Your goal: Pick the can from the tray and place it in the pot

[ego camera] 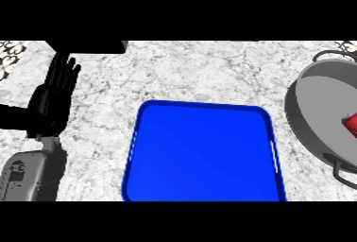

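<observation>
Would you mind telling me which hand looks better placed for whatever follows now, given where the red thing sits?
Probably the right, though it is out of view. The red thing lies in the pot at the counter's right edge, and the tray is bare. The left hand rests open far left.

tray [202, 151] blue | pot [317, 108] grey | can [351, 124] red | counter [195, 71] grey-white marbled

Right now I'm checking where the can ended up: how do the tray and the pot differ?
The tray is blue and rectangular with rounded corners; the pot is grey and round with loop handles. The tray lies mostly in view at centre; the pot is cut off by the right edge. The tray holds nothing; the pot holds a red object, likely the can. Both sit on the marble counter.
</observation>
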Robot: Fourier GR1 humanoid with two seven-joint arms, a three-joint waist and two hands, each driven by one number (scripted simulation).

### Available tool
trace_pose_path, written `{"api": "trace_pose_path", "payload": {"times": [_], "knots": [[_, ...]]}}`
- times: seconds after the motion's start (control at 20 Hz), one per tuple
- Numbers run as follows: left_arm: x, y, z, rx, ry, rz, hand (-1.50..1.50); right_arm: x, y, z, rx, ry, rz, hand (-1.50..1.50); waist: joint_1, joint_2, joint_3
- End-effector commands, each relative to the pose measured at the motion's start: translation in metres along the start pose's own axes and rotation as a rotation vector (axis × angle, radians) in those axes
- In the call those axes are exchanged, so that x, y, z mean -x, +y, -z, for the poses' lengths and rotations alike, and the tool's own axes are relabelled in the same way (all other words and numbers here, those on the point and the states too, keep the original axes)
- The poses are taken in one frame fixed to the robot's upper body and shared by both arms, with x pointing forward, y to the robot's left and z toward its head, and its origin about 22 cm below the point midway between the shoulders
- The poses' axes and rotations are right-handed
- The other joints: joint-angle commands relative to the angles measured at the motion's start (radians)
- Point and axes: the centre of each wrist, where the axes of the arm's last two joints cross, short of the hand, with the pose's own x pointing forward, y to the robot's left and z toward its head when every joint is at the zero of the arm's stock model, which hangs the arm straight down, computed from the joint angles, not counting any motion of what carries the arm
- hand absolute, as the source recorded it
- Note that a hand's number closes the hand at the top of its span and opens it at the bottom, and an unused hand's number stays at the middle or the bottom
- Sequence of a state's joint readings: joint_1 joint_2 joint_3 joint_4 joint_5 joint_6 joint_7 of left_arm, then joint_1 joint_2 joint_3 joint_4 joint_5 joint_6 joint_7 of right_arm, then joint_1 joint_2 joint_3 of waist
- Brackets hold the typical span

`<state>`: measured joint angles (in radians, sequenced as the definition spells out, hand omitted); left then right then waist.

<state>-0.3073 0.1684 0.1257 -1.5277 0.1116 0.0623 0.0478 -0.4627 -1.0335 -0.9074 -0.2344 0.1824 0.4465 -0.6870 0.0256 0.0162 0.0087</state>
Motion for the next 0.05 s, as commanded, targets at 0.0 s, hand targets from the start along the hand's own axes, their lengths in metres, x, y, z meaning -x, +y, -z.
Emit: {"api": "trace_pose_path", "payload": {"times": [0.0], "knots": [[0.0042, 0.0088, -0.0026, -0.02, 0.0, 0.02, 0.0, -0.0101, -0.0323, -0.0157, -0.044, -0.039, 0.01, -1.5, -0.01, -0.001, 0.001]]}}
